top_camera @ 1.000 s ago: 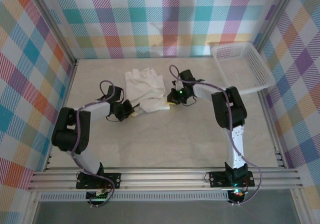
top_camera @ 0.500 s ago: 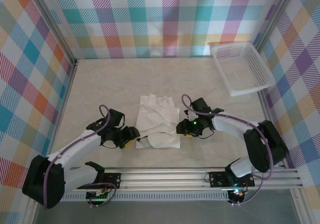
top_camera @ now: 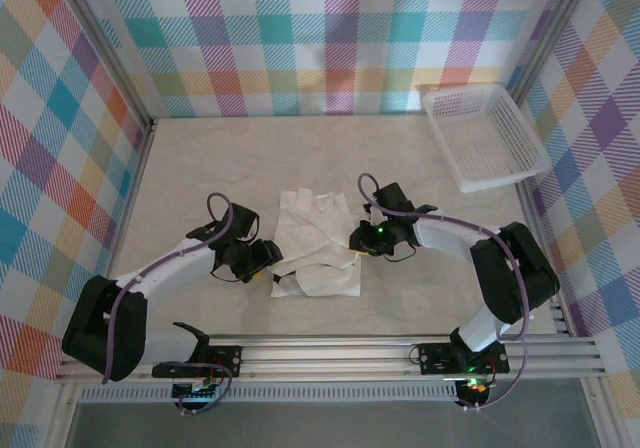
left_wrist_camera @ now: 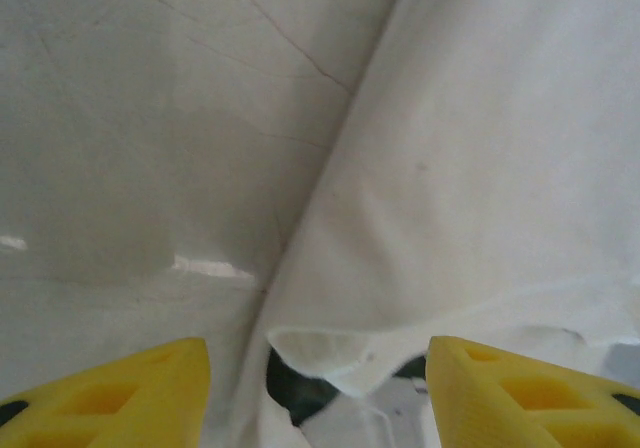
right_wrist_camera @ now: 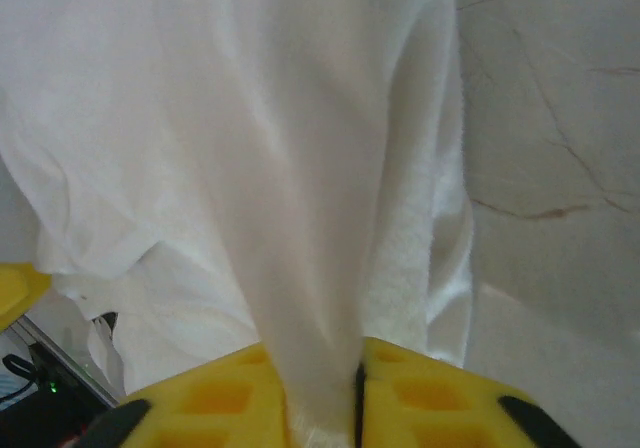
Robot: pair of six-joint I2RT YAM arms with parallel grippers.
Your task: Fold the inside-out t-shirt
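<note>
the white t-shirt (top_camera: 318, 253) lies in a rumpled, partly folded heap near the middle of the table (top_camera: 190, 168), between the two claws. the left claw (left_wrist_camera: 318, 373) stands wide at the shirt's left edge, with a curled bit of hem lying loose between its yellow fingers. the right claw (right_wrist_camera: 335, 388) is closed tight on a raised fold at the shirt's right side. a white basket (top_camera: 485, 138) sits well apart in the far right corner.

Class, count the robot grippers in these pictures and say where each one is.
2. The left gripper is open at the white t-shirt's left edge; the right gripper is shut on its right edge. None seems hidden.
</note>
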